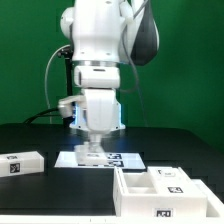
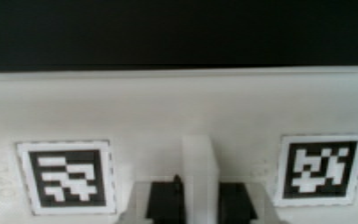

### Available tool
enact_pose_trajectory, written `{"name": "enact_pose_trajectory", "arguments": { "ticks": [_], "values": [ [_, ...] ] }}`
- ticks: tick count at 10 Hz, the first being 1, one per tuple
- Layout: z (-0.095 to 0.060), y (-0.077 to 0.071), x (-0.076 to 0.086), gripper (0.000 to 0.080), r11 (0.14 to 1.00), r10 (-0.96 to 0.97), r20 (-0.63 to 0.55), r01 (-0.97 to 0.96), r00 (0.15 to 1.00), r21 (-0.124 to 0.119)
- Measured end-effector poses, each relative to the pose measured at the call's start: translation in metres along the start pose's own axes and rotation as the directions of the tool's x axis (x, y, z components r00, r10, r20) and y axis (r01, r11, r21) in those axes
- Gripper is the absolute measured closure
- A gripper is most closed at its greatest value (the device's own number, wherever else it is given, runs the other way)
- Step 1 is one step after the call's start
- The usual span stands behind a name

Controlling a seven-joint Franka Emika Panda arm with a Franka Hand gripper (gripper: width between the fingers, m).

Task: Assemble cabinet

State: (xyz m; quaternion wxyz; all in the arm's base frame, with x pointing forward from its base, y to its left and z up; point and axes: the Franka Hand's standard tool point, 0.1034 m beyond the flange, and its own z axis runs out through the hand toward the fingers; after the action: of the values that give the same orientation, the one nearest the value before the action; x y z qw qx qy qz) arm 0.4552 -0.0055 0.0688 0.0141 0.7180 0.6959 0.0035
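Note:
My gripper (image 1: 93, 150) points straight down at the table's middle, low over a flat white cabinet panel (image 1: 88, 158). In the wrist view the panel (image 2: 194, 105) fills the lower part of the picture, with one square tag (image 2: 64, 175) on one side and another tag (image 2: 322, 165) on the other. A narrow raised white rib (image 2: 197, 160) runs between them. My gripper (image 2: 201, 202) has its dark fingertips (image 2: 163, 203) tight on both sides of that rib. The open white cabinet box (image 1: 165, 190) stands at the exterior view's lower right.
A separate white block with tags lies at the exterior view's left. The marker board (image 1: 125, 160) lies flat under the gripper, in the exterior view's middle. The table top is black, with a green wall behind the arm.

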Motion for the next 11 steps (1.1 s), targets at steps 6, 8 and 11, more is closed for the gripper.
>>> {"name": "enact_pose_trajectory", "arguments": {
  "ticks": [6,8,11],
  "values": [
    [-0.005,-0.006,0.03,0.0735,0.993,0.063,0.011,-0.064,0.998,0.1],
    [-0.002,-0.007,0.034,0.0735,0.994,0.038,0.006,-0.038,0.999,0.102],
    [0.0,0.003,0.03,0.0735,0.992,-0.119,-0.02,0.119,0.993,0.039]
  ]
}}
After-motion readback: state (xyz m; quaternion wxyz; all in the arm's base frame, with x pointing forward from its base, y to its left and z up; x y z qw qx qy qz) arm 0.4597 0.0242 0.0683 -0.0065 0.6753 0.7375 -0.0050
